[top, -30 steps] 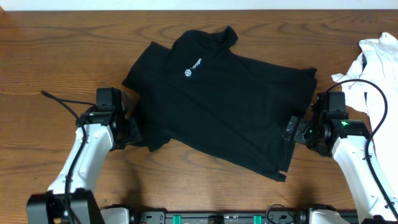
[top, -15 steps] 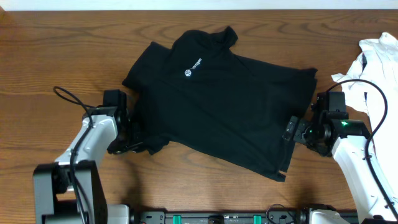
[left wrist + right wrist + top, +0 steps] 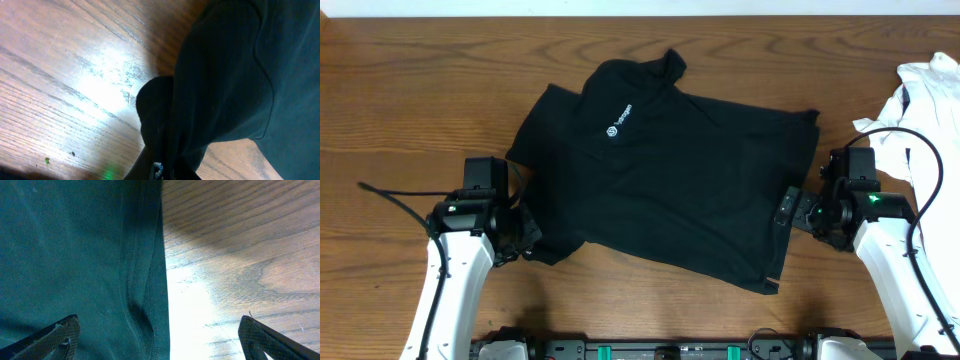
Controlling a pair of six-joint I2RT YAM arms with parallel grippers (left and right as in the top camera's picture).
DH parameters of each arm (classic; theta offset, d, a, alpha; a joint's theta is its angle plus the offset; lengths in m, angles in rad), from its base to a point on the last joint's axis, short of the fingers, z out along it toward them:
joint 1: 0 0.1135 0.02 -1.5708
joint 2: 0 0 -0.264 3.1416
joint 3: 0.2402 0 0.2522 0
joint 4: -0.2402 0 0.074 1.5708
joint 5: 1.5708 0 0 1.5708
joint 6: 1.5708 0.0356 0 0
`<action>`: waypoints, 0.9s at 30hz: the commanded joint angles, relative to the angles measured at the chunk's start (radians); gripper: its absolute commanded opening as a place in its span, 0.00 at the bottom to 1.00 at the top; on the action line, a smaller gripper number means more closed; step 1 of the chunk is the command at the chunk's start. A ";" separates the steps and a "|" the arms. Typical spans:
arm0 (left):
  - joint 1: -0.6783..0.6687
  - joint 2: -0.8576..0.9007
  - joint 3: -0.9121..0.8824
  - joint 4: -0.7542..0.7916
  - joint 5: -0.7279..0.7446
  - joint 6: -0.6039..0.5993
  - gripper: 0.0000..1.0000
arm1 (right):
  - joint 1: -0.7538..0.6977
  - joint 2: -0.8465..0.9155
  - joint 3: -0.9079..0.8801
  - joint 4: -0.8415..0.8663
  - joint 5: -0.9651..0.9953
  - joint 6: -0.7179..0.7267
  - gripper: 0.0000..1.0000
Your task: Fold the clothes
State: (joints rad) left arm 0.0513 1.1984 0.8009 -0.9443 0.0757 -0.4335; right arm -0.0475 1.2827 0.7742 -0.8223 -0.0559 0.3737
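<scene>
The clothes, a black T-shirt (image 3: 670, 190) with a small white chest logo (image 3: 610, 128), lie spread on the wooden table. My left gripper (image 3: 525, 240) is shut on the shirt's lower-left edge. In the left wrist view the black fabric (image 3: 225, 75) bunches into a fold that runs down between the fingers of the left gripper (image 3: 160, 171). My right gripper (image 3: 790, 210) sits at the shirt's right hem, open. In the right wrist view the right gripper (image 3: 160, 335) straddles the stitched hem (image 3: 150, 280); one finger is over fabric, the other over bare wood.
A crumpled white garment (image 3: 930, 100) lies at the table's right edge, behind the right arm. Bare wooden tabletop (image 3: 410, 100) surrounds the shirt on the left and at the back. The table's front edge runs just below both arms.
My left gripper has shut on the shirt's lower-left edge and drawn it left and toward the front; the whole shirt slid slightly that way. The right arm has not moved.
</scene>
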 commanded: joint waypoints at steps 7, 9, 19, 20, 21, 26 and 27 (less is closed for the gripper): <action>0.003 0.087 0.011 -0.009 -0.006 -0.029 0.22 | -0.009 -0.002 0.015 0.000 -0.004 -0.012 0.99; 0.004 0.118 0.007 -0.009 -0.006 -0.029 0.43 | -0.010 -0.002 0.015 0.000 -0.004 -0.012 0.99; 0.003 0.195 0.078 -0.030 -0.005 -0.028 0.82 | -0.009 -0.002 0.015 0.000 -0.004 -0.012 0.99; 0.003 0.185 0.101 -0.043 -0.005 -0.028 0.81 | -0.009 -0.002 0.015 0.000 -0.004 -0.012 0.99; 0.003 0.173 0.122 -0.055 0.003 -0.027 0.81 | -0.009 -0.002 0.015 0.000 -0.004 -0.012 0.99; 0.002 0.129 0.150 -0.061 0.127 -0.010 0.32 | -0.009 -0.002 0.015 0.000 -0.004 -0.012 0.99; -0.001 0.129 0.150 -0.061 0.138 -0.009 0.13 | -0.009 -0.002 0.015 0.000 -0.004 -0.012 0.99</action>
State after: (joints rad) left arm 0.0517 1.3415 0.9386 -0.9958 0.1368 -0.4500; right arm -0.0475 1.2827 0.7742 -0.8219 -0.0559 0.3737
